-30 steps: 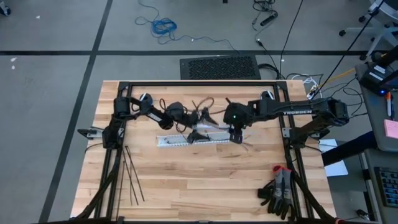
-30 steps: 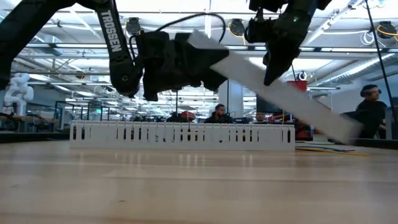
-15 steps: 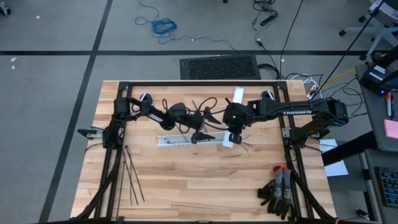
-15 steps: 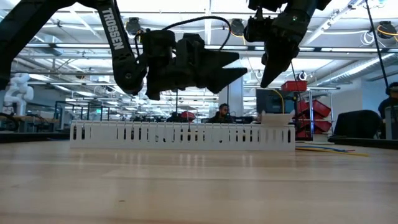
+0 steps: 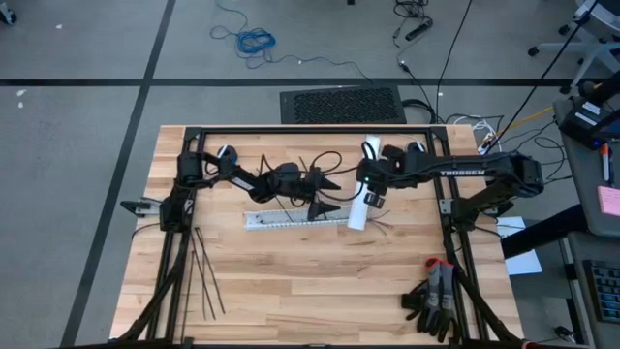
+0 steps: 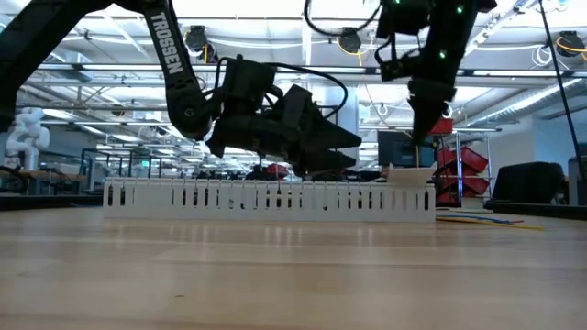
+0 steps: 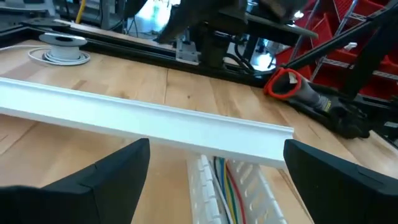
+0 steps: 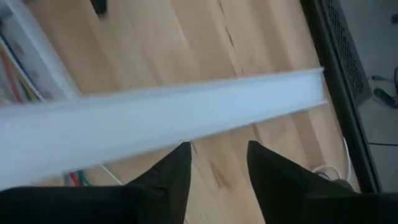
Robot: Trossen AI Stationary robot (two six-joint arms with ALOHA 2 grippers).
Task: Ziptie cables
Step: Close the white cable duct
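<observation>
"TROSSEN" is printed on the left arm [image 6: 170, 41] and right arm [image 5: 463, 174].

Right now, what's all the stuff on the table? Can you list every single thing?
Table: one, pale wood, under everything.
Slotted duct: one, white, middle of the table.
Duct cover: one, white, lying across the duct's right end.
Cables: a few, red, yellow, green and blue, inside the duct.
Zipties: several, black, on the table's near left part.
Left pincer: one, dark, open, above the duct.
Right pincer: one, dark, open, above the cover.
</observation>
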